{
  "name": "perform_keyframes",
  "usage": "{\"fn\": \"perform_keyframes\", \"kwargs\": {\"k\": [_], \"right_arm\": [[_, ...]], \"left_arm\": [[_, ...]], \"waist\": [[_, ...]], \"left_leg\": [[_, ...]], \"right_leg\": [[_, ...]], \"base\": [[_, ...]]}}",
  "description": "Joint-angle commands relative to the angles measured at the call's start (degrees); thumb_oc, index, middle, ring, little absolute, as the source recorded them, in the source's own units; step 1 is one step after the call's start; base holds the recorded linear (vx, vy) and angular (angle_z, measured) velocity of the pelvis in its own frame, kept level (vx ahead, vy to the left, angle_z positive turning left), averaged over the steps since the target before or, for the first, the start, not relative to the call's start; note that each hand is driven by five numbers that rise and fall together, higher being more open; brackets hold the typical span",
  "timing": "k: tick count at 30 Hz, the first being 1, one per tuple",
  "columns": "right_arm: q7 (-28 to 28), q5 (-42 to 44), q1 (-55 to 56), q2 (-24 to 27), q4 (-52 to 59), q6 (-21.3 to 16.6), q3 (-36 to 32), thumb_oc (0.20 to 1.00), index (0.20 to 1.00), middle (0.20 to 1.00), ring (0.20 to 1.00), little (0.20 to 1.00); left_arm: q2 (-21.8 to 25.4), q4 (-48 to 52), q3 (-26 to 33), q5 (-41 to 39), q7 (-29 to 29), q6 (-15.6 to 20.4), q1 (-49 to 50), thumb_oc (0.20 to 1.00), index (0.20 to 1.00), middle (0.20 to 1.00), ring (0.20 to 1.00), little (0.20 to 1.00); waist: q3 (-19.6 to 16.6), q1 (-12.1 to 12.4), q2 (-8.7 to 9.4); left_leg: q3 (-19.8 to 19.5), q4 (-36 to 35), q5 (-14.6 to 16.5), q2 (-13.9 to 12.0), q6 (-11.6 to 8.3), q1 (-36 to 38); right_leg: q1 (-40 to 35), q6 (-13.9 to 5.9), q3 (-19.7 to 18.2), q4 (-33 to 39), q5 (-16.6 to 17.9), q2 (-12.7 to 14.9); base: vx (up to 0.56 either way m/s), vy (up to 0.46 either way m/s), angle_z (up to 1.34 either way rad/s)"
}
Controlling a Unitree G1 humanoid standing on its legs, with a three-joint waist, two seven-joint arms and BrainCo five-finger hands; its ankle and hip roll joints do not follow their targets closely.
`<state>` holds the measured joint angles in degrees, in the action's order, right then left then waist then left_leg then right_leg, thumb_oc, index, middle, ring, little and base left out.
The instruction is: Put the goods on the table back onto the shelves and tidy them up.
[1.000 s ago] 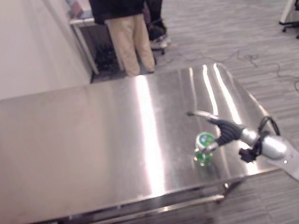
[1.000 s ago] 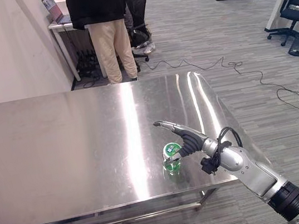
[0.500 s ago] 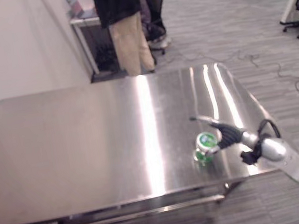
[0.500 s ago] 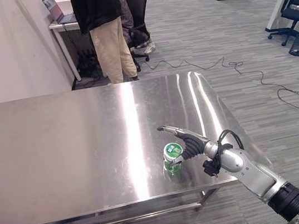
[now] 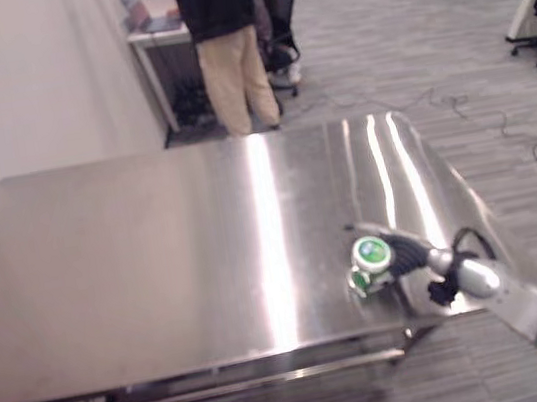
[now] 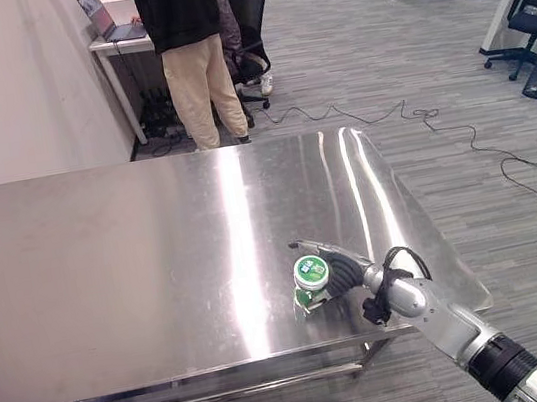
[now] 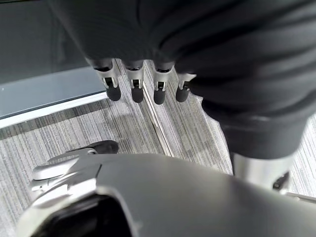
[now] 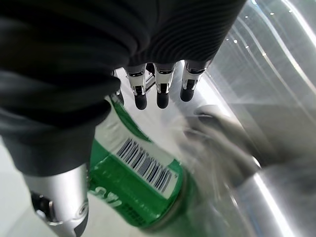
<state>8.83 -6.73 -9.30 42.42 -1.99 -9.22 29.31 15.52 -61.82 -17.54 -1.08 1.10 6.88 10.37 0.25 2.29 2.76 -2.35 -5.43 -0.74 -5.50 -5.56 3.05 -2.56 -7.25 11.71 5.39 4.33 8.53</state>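
A: Right hand first. We see it low over the steel table near the front right edge, against a green bottle with a white cap.

B: Grip state? In the right wrist view we see the bottle between thumb and fingers, the fingers reaching past it, only slightly bent. We cannot tell whether they clamp it.

A: Agreed. The bottle stands on the table, tilted toward us.

B: Left hand: we log it above grey carpet, fingers hanging relaxed and apart, holding nothing.

A: Beyond the table, a person stands by a desk with a laptop.
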Motion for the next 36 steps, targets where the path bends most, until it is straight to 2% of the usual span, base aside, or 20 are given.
{"fn": "perform_keyframes", "kwargs": {"k": [1, 13, 14, 15, 24, 36], "right_arm": [[-3.1, 0.9, -3.0, -1.3, 0.5, -1.4, -0.1, 1.000, 1.000, 1.000, 1.000, 1.000], [-3.9, 3.4, -1.8, -3.3, 0.8, -1.3, -1.5, 1.000, 1.000, 1.000, 1.000, 1.000], [-4.1, 3.5, -1.7, -3.6, 0.5, -1.3, -1.5, 0.711, 0.711, 0.711, 0.711, 0.711], [-4.4, 3.3, -1.8, -4.0, 0.1, -1.3, -1.3, 0.200, 0.200, 0.200, 0.200, 0.200], [-6.8, 1.2, -0.2, -7.4, -1.0, -1.3, -1.7, 0.200, 0.200, 0.200, 0.200, 0.200], [-8.3, 1.1, 1.1, -8.7, -2.3, -1.2, -3.0, 0.200, 0.200, 0.200, 0.200, 0.200]], "left_arm": [[-1.1, -2.2, -2.0, 1.4, 0.6, 1.0, -4.5, 1.000, 1.000, 1.000, 1.000, 1.000], [-0.9, -1.6, -2.2, 1.2, 0.9, 0.9, -4.4, 1.000, 1.000, 1.000, 1.000, 1.000], [-0.9, -1.6, -2.3, 1.2, 1.0, 0.9, -4.4, 1.000, 1.000, 1.000, 1.000, 1.000], [-0.9, -1.6, -2.3, 1.2, 1.0, 0.9, -4.4, 1.000, 1.000, 1.000, 1.000, 1.000], [-0.8, -1.0, -2.1, 1.5, 1.7, 0.8, -4.5, 1.000, 1.000, 1.000, 1.000, 1.000], [-0.5, -1.0, -2.0, 1.9, 2.8, 0.8, -4.6, 1.000, 1.000, 1.000, 1.000, 1.000]], "waist": [[0.8, 2.4, 1.19], [0.7, 2.4, 1.21], [0.6, 2.4, 1.21], [0.7, 2.4, 1.21], [0.6, 2.7, 0.92], [0.3, 2.5, 0.54]], "left_leg": [[2.4, 0.4, 4.2, -0.2, 1.56, 0.5], [2.6, 0.4, 4.4, -0.2, 1.64, 0.8], [2.5, 0.4, 4.4, -0.2, 1.65, 0.8], [2.5, 0.4, 4.4, -0.2, 1.66, 0.8], [2.3, 0.4, 4.5, 0.0, 1.80, 0.9], [2.2, 0.4, 4.6, 0.3, 1.98, 1.3]], "right_leg": [[0.2, -4.12, -1.8, -0.7, 0.6, 6.1], [0.0, -4.06, -2.0, -0.7, 0.4, 6.1], [-0.1, -4.06, -2.0, -0.7, 0.4, 6.1], [-0.1, -4.06, -2.0, -0.7, 0.4, 6.1], [-0.3, -4.13, -1.7, -0.7, 0.4, 6.3], [-0.7, -4.18, -1.6, -1.0, 0.3, 6.6]], "base": [[0.00, 0.000, 0.00], [0.00, 0.000, 0.00], [0.00, 0.000, 0.00], [0.00, 0.000, 0.00], [0.00, 0.000, 0.00], [0.00, 0.000, 0.00]]}}
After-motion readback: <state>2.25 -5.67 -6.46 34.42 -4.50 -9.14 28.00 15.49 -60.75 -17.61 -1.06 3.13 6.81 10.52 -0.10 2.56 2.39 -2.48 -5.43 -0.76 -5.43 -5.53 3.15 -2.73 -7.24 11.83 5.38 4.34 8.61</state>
